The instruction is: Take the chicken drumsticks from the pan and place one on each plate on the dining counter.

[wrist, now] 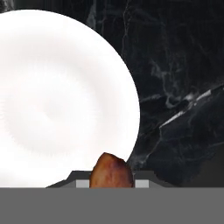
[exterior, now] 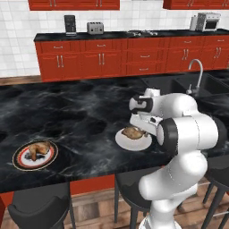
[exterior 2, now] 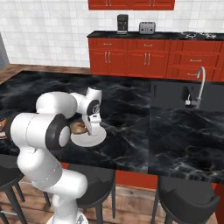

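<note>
My arm reaches low over a long black marble worktop (exterior: 80, 112) veined in white, with dark stools (exterior: 42, 208) tucked along its near edge. My fingers (wrist: 111, 175) are drawn close together, pinching a glossy golden-brown chicken drumstick (wrist: 111, 171) whose rounded end rises between them in the hand view. That drumstick sits just above the near edge of a plain white plate (wrist: 57, 96), which rests on the marble directly below my hand; from the left base view the meat shows over the plate's middle, partly hidden by my wrist. Well to the left on the same worktop lies a second plate (exterior: 35, 155) with a dark rim and red-gold band, and a second drumstick (exterior: 37, 149) lies on it. Beyond, red cabinets (exterior: 103, 58) carry a coffee maker (exterior: 69, 24) and a toaster (exterior: 95, 28), and a curved silver faucet (exterior: 197, 74) stands by a sink. No writing or brand mark is readable on anything.
</note>
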Robot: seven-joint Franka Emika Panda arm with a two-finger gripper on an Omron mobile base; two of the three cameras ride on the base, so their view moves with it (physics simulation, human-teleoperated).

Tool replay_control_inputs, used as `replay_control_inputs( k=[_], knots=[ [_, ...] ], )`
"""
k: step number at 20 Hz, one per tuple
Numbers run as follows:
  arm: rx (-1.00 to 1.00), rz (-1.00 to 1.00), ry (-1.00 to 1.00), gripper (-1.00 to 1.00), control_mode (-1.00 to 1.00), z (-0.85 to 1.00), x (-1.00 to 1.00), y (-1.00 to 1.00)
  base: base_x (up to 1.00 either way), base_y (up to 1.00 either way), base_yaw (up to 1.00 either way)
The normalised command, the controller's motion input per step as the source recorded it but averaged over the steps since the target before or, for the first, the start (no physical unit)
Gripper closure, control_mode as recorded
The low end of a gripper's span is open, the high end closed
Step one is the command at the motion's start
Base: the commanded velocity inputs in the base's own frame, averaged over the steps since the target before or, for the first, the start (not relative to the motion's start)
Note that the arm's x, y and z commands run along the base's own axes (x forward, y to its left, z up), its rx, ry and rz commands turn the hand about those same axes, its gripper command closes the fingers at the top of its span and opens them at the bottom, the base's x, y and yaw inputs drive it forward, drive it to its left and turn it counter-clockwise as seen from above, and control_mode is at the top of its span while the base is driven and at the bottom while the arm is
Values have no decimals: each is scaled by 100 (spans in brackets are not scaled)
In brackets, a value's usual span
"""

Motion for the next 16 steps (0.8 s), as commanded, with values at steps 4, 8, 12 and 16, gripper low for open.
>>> replay_control_inputs(
  k=[4, 8, 12, 16],
  knots=[
    [-3, 0, -3, 100, -100, -41, 37, 10, 0, 0, 0],
    [0, 0, 0, 100, -100, -33, 31, 1, 0, 0, 0],
    [0, 0, 0, 100, -100, -30, 14, 1, 0, 0, 0],
    [0, 0, 0, 100, -100, -23, 20, -1, 0, 0, 0]
  ],
)
